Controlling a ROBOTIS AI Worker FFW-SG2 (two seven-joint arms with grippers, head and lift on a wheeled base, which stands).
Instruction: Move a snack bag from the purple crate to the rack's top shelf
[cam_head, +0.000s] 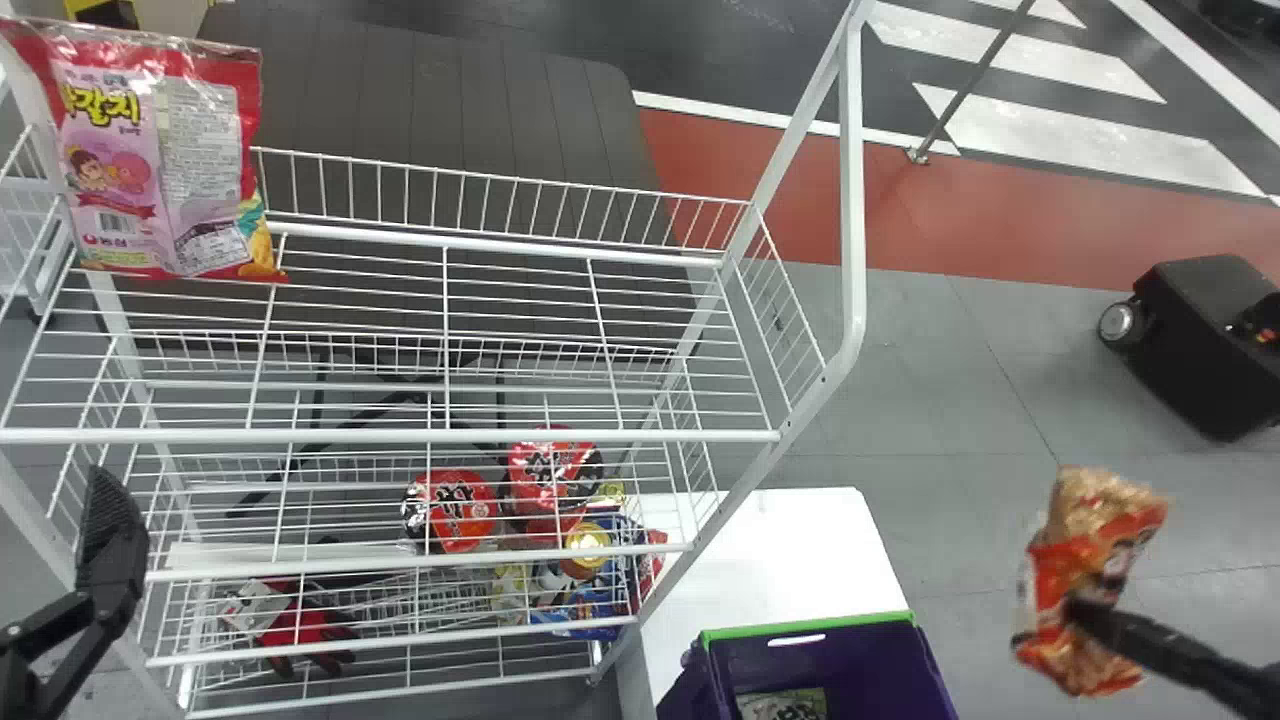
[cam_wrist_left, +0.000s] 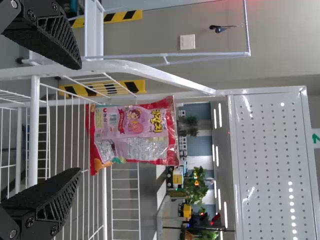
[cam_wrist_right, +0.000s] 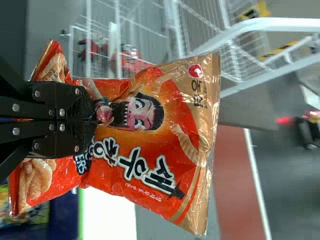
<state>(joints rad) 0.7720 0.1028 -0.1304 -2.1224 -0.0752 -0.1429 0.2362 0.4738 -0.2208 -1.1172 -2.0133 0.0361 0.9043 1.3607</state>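
Right gripper (cam_head: 1075, 606), its fingers clamped on an orange-and-gold plastic snack bag (cam_head: 1090, 560), well to the right of the white wire rack (cam_head: 740, 436) and above the grey floor (cam_head: 960, 400). In the head view the bag's long axis runs roughly up and down, the upper end leaning right, across the line of the gripper. In the right wrist view its printed front faces the camera, with a gold end pointing away from the fingers. The purple crate with green rim (cam_head: 860, 619) lies to the bag's left. Left gripper (cam_head: 112, 540), fingers apart, is beside the rack's left side.
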